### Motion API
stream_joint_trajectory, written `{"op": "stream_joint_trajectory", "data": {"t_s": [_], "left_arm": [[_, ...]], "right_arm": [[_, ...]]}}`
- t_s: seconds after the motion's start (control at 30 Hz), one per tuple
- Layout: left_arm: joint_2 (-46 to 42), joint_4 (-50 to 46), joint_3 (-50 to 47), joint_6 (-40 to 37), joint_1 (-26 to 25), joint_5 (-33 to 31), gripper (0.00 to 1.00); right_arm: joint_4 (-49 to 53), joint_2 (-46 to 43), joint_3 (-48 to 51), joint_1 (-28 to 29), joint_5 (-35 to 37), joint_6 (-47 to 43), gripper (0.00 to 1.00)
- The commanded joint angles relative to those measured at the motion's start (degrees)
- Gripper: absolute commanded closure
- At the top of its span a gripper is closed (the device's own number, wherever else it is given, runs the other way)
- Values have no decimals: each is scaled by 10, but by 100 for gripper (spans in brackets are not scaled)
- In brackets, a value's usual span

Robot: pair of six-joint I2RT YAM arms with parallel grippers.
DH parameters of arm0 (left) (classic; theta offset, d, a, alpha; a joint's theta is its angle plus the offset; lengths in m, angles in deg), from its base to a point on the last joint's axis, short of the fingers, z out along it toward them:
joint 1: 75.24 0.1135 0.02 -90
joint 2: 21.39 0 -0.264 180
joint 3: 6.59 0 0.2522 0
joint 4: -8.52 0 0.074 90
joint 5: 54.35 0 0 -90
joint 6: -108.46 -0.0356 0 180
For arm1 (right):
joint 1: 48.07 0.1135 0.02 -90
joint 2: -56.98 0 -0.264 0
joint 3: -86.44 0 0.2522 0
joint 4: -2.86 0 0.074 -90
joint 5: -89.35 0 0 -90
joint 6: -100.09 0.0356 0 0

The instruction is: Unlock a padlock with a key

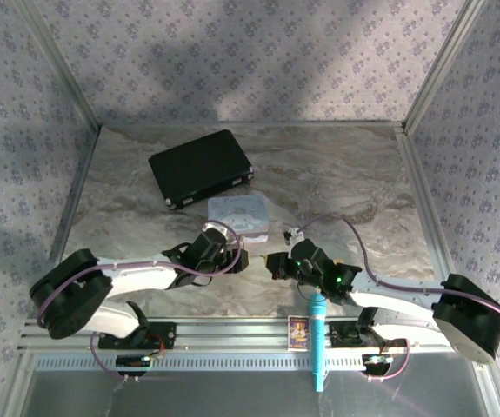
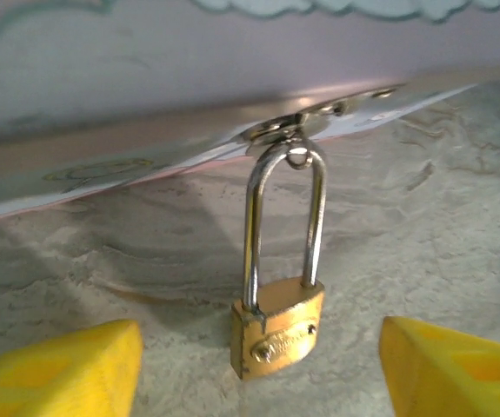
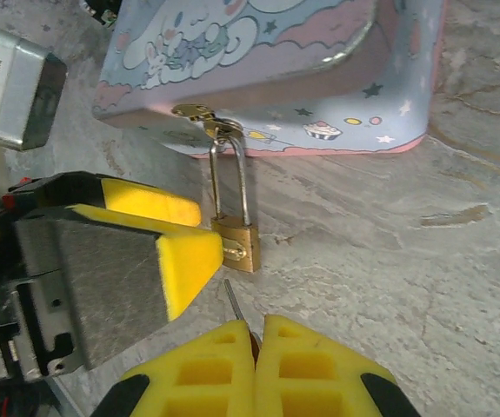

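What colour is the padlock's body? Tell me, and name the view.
Brass-gold. The padlock shows best in the left wrist view.

Three pale grey-lilac walls with a small flower pattern (image 1: 258,52) stand around a beige-grey marbled table top (image 1: 354,174), and thin silver metal frame bars (image 1: 56,68) run up the corners. A silver slotted metal rail (image 1: 232,334) lies along the near edge. The light is soft, with broad dim shadows on the back wall.
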Motion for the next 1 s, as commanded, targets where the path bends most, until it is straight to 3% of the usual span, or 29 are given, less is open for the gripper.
{"op": "stream_joint_trajectory", "data": {"t_s": [0.0, 0.23, 0.33, 0.47, 0.73, 0.97], "left_arm": [[31, 66, 16, -11, -4, -7, 34], [85, 144, 2, -2, -4, -9, 41], [99, 148, 8, 0, -6, -3, 51], [100, 132, 11, 2, -6, -15, 56], [98, 128, 13, 1, -6, -15, 66], [81, 123, 6, 16, -6, -21, 84]], "right_arm": [[14, 2, 13, 3, 21, 14, 100], [-6, 12, 25, 4, 28, 19, 100], [-67, 40, 44, 3, 20, 40, 100], [-117, 76, 52, 2, 16, 62, 100], [-157, 121, 45, 1, 11, 77, 100], [-196, 173, 33, -2, -6, 142, 100]]}}
